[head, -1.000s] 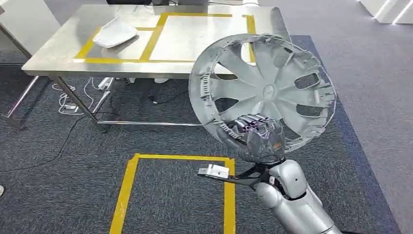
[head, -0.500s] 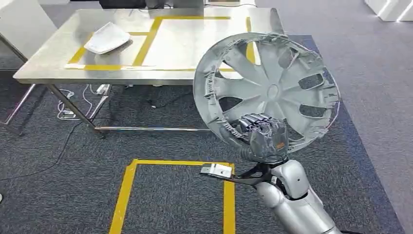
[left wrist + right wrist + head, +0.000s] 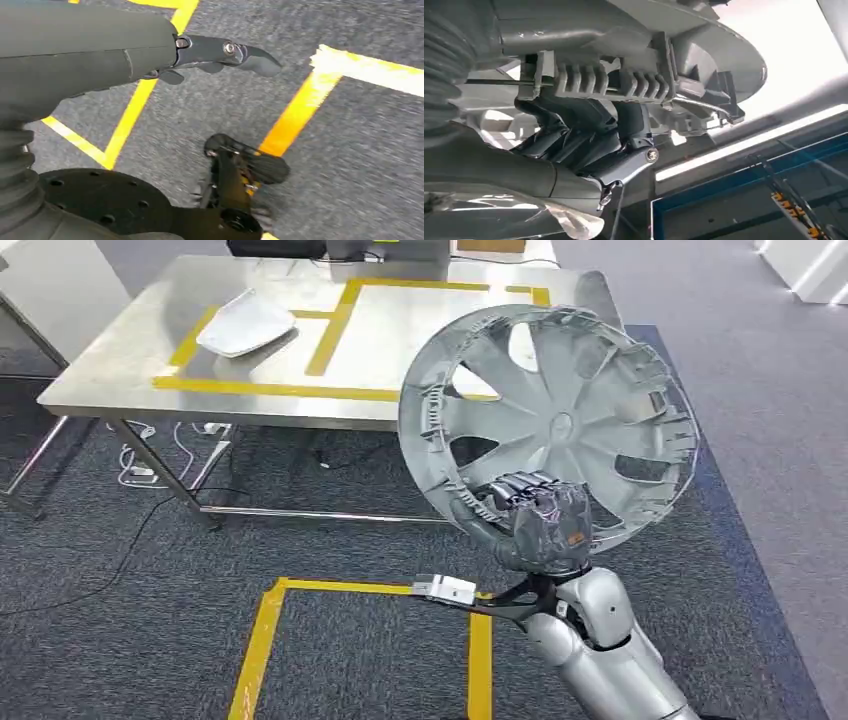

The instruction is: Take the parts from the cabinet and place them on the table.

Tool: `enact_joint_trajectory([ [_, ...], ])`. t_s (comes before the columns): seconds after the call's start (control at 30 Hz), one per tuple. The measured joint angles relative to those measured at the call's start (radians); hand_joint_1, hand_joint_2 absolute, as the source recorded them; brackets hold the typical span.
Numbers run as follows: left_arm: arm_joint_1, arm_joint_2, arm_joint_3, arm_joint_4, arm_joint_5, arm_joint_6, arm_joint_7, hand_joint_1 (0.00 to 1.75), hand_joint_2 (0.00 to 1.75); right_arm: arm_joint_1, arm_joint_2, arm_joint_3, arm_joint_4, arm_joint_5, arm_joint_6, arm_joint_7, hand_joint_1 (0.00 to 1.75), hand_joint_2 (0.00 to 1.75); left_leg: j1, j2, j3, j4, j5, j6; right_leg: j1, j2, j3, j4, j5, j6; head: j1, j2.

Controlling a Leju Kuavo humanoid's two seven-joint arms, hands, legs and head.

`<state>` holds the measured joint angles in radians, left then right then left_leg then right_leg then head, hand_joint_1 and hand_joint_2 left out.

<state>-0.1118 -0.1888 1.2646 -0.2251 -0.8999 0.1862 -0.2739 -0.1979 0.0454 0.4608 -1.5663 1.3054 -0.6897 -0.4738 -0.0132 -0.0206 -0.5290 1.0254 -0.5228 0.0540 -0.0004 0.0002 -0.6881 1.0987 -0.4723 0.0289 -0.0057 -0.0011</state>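
A grey wheel cover (image 3: 560,420) stands upright in front of me, its ribbed inner side facing me. My right hand (image 3: 535,520) grips its lower rim, fingers curled over the edge. In the right wrist view the dark fingers (image 3: 589,140) wrap the ribbed rim of the wheel cover (image 3: 624,80). The cover hangs above the carpet, just short of the right front corner of the steel table (image 3: 400,340). My left hand (image 3: 225,50) hangs over the floor, its fingers stretched out and holding nothing.
A white curved part (image 3: 245,323) lies on the table's left area, inside yellow tape outlines. Cables (image 3: 150,455) lie on the carpet under the table. A yellow tape square (image 3: 270,640) marks the floor near me.
The whole picture has shifted, so the camera has moved; the table now sits a little lower in view. The wheel cover stays gripped in my right hand.
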Motion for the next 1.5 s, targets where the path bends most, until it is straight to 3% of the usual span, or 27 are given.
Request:
enact_joint_trajectory([
  [0.03,0.002,-0.003,0.0,0.001,0.0,0.0,0.0,0.0,1.75,-0.001,0.0,0.0,0.001,0.001,0.0,-0.001,1.75,1.75,0.0,0.0,0.003,0.0,-0.009,-0.002,0.009,-0.002,0.005,-0.061,0.06,-0.014,0.0,0.0],
  [0.07,0.002,-0.004,0.0,0.001,0.0,-0.002,0.0,0.0,1.75,-0.005,0.0,0.001,0.003,0.001,0.0,-0.001,1.75,1.75,-0.002,-0.002,0.008,-0.001,-0.016,-0.01,0.011,-0.001,0.011,-0.068,0.025,-0.016,-0.002,0.0],
  [0.17,0.001,-0.008,0.0,0.001,0.0,-0.002,0.0,0.0,1.75,-0.007,0.0,0.002,0.004,0.001,0.0,-0.001,1.75,1.75,-0.002,0.002,0.027,-0.01,-0.017,-0.022,0.01,-0.001,0.04,-0.08,0.035,-0.032,-0.003,0.0],
  [0.2,-0.001,-0.005,0.0,0.001,0.0,-0.002,0.0,0.0,1.75,-0.007,0.001,0.001,0.004,-0.001,0.0,0.0,1.75,1.75,-0.006,0.002,0.016,0.009,-0.019,-0.024,-0.003,-0.003,0.059,-0.093,0.036,-0.033,-0.002,0.0],
  [0.27,-0.003,-0.007,0.0,0.001,0.0,-0.002,-0.001,0.0,1.75,-0.008,0.002,-0.003,0.005,-0.002,0.0,0.002,1.75,1.75,-0.003,0.005,-0.053,0.14,-0.017,-0.037,-0.007,-0.006,0.082,-0.105,0.026,-0.037,-0.01,0.0],
  [0.33,-0.001,-0.005,0.0,0.001,0.0,-0.002,-0.001,0.0,1.75,-0.008,0.002,-0.002,0.006,0.0,0.0,-0.001,1.75,1.75,0.008,0.006,-0.133,0.258,-0.089,-0.052,-0.01,-0.006,0.1,-0.105,0.009,-0.036,-0.009,0.0],
  [0.37,0.0,-0.005,0.0,0.001,0.0,-0.002,-0.001,0.0,1.75,-0.008,0.002,-0.002,0.006,0.0,0.0,-0.001,1.75,1.75,0.014,0.006,-0.159,0.28,-0.121,-0.059,-0.012,-0.005,0.111,-0.105,0.0,-0.035,-0.009,0.0],
  [0.4,0.002,-0.005,0.0,0.001,0.0,-0.002,-0.001,0.0,1.75,-0.007,0.002,-0.002,0.006,0.0,0.0,-0.001,1.75,1.75,0.019,0.007,-0.17,0.272,-0.127,-0.066,-0.014,-0.004,0.124,-0.105,-0.01,-0.033,-0.009,0.0],
  [0.43,0.002,-0.005,0.0,0.001,0.0,-0.002,-0.001,0.0,1.75,-0.007,0.002,-0.002,0.007,-0.001,0.0,0.0,1.75,1.75,0.026,0.008,-0.164,0.228,-0.101,-0.073,-0.018,-0.004,0.14,-0.105,-0.022,-0.029,-0.008,0.0],
  [0.47,0.002,-0.004,0.0,0.001,0.0,-0.002,-0.001,0.0,1.75,-0.007,0.002,-0.003,0.007,-0.002,0.0,0.0,1.75,1.75,0.032,0.01,-0.149,0.162,-0.05,-0.08,-0.022,-0.003,0.155,-0.105,-0.032,-0.023,-0.009,0.0],
  [0.53,0.006,-0.005,0.0,0.002,0.0,-0.002,-0.001,0.0,1.75,-0.009,0.002,-0.001,0.009,-0.003,0.0,0.0,1.75,1.75,0.048,0.016,-0.12,0.011,0.106,-0.095,-0.025,-0.003,0.16,-0.105,-0.055,-0.007,-0.011,0.0],
  [0.57,0.004,-0.009,-0.001,0.005,0.0,-0.002,-0.001,0.0,1.75,-0.012,0.002,0.0,0.011,-0.003,0.0,0.001,1.75,1.75,0.041,0.02,-0.13,0.011,0.068,-0.087,-0.027,0.001,0.181,-0.095,-0.063,0.003,-0.015,0.0],
  [0.63,0.003,-0.009,-0.001,0.005,0.0,-0.001,-0.001,0.0,1.75,-0.017,0.002,0.001,0.013,-0.006,-0.002,0.008,1.75,1.75,0.037,0.018,-0.122,0.013,0.083,-0.059,-0.027,0.001,0.186,-0.096,-0.072,0.023,-0.016,0.0],
  [0.7,0.0,-0.008,-0.001,0.005,0.0,0.0,-0.001,0.0,1.75,-0.021,0.002,0.002,0.013,-0.006,-0.002,0.015,1.75,1.75,0.035,0.013,-0.106,0.013,0.079,-0.047,-0.032,-0.001,0.189,-0.087,-0.07,0.03,-0.014,0.0],
  [0.77,-0.003,-0.007,-0.001,0.005,0.0,0.001,-0.001,0.0,1.75,-0.028,0.002,0.004,0.015,-0.006,-0.002,0.018,1.75,1.75,0.032,0.012,-0.091,0.009,0.068,-0.029,-0.032,-0.003,0.129,0.014,-0.083,0.029,-0.008,0.0],
  [0.87,-0.005,-0.008,-0.002,0.005,-0.001,0.003,-0.001,0.0,1.75,-0.028,0.002,0.008,0.02,-0.005,-0.002,0.022,1.75,1.75,0.022,0.009,-0.08,0.01,0.051,-0.016,-0.024,-0.002,-0.025,0.219,-0.174,0.029,-0.003,0.0],
  [0.9,-0.002,-0.008,-0.002,0.005,-0.001,0.004,-0.001,0.0,1.75,-0.028,0.002,0.01,0.022,-0.005,-0.002,0.025,1.75,1.75,0.019,0.007,-0.072,0.01,0.044,-0.015,-0.02,-0.002,-0.051,0.232,-0.175,0.025,-0.002,0.0],
  [0.93,-0.001,-0.008,-0.002,0.005,0.0,0.006,-0.001,0.0,1.75,-0.028,0.002,0.01,0.024,-0.005,-0.002,0.026,1.75,1.75,0.016,0.005,-0.06,0.009,0.035,-0.015,-0.016,-0.001,-0.054,0.202,-0.148,0.018,-0.003,0.0],
  [1.03,-0.001,-0.01,-0.003,0.005,-0.006,0.006,0.0,0.0,1.75,-0.029,0.002,0.011,0.029,-0.006,-0.002,0.031,1.75,1.75,0.009,0.002,-0.023,0.008,0.009,-0.015,0.001,-0.002,0.022,-0.039,0.027,-0.014,-0.002,0.0],
  [1.1,-0.003,-0.011,-0.009,0.005,-0.012,0.0,-0.001,0.0,1.75,-0.042,0.002,0.022,0.037,-0.003,-0.002,0.036,1.75,1.75,0.008,0.002,-0.02,0.006,-0.002,-0.026,0.009,-0.002,0.032,-0.067,-0.004,-0.02,-0.006,0.0],
  [1.17,-0.002,-0.011,-0.016,0.005,-0.013,-0.004,-0.001,0.0,1.75,-0.059,0.002,0.035,0.044,-0.005,-0.002,0.051,1.75,1.75,0.007,0.006,-0.012,0.016,0.009,-0.039,0.01,0.0,0.047,-0.076,0.017,-0.032,-0.008,0.0],
  [1.23,-0.006,-0.009,-0.018,0.005,-0.016,-0.006,-0.001,0.0,1.75,-0.078,0.002,0.052,0.057,-0.011,-0.002,0.072,1.75,1.75,0.005,0.006,-0.009,0.033,-0.003,-0.048,-0.002,-0.002,0.076,-0.088,0.015,-0.036,-0.006,0.0],
  [1.27,-0.01,-0.009,-0.018,0.005,-0.02,-0.008,-0.001,0.0,1.75,-0.095,0.002,0.06,0.069,-0.015,-0.002,0.082,1.75,1.75,0.007,0.008,-0.028,0.076,-0.015,-0.055,-0.003,-0.002,0.084,-0.089,0.009,-0.038,-0.013,0.0],
  [1.37,-0.012,-0.006,-0.022,0.005,-0.023,-0.011,-0.001,0.0,1.75,-0.138,0.001,0.089,0.097,-0.018,-0.002,0.093,1.75,1.75,0.017,0.008,-0.143,0.258,-0.099,-0.07,-0.003,0.0,0.098,-0.089,-0.007,-0.043,-0.011,0.0],
  [1.4,-0.011,-0.006,-0.024,0.005,-0.025,-0.01,0.0,0.0,1.75,-0.146,0.001,0.098,0.108,-0.022,-0.002,0.1,1.75,1.75,0.018,0.008,-0.168,0.283,-0.104,-0.071,-0.004,0.0,0.106,-0.089,-0.014,-0.042,-0.011,0.0],
  [1.43,-0.01,-0.006,-0.026,0.005,-0.026,-0.01,0.001,0.0,1.75,-0.156,0.0,0.108,0.12,-0.027,-0.002,0.109,1.75,1.75,0.021,0.008,-0.173,0.267,-0.083,-0.073,-0.004,0.001,0.117,-0.089,-0.022,-0.041,-0.011,0.0],
  [1.5,-0.01,-0.006,-0.028,0.005,-0.032,-0.009,0.003,0.0,1.75,-0.179,0.0,0.131,0.144,-0.038,-0.002,0.127,1.75,1.75,0.025,0.009,-0.143,0.144,0.019,-0.073,-0.005,0.001,0.142,-0.088,-0.039,-0.035,-0.011,0.0],
])
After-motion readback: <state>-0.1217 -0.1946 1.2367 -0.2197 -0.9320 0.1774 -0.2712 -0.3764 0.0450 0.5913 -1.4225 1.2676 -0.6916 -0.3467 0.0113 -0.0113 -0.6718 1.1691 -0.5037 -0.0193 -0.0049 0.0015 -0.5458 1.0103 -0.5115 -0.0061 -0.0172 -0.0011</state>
